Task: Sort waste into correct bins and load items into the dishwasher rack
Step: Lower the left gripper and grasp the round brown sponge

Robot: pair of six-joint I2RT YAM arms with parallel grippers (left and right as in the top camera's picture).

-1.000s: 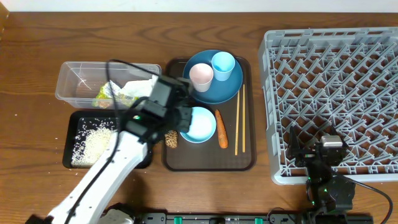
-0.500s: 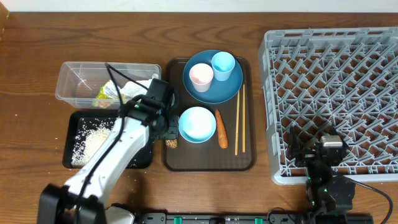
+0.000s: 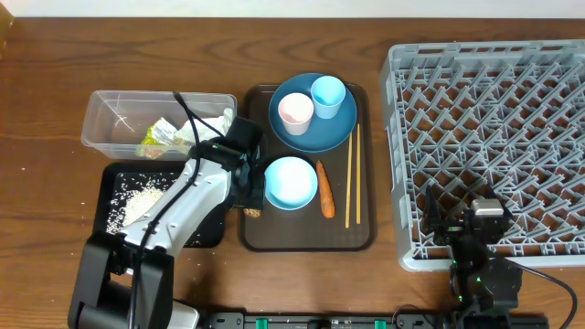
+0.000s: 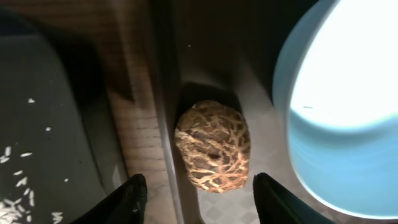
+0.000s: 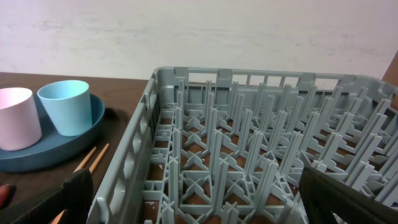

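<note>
Dark wooden surface carries, from the overhead view, a clear tub, a black tray just in front of it, a brown serving tray and the grey dishwasher rack, whose right side the frame cuts off. We note the wrapper and the tissue in the tub, the tissue partly covered by the left arm, and rice grains scattered in the black tray. On the serving tray sit the dark-blue plate bearing the pinkish-white cup and the light-blue cup, then the light-blue bowl, the carrot stick and the chopsticks. The brown lump lies at the serving tray's left edge, just beside the bowl; overhead it is largely hidden under the wrist. The left jaws stand wide, fingertips on either side of the lump, apart from it. The right jaws are spread wide over the rack's near edge, holding nothing; that wrist view cuts off the plate and shows only the chopsticks' ends.
</note>
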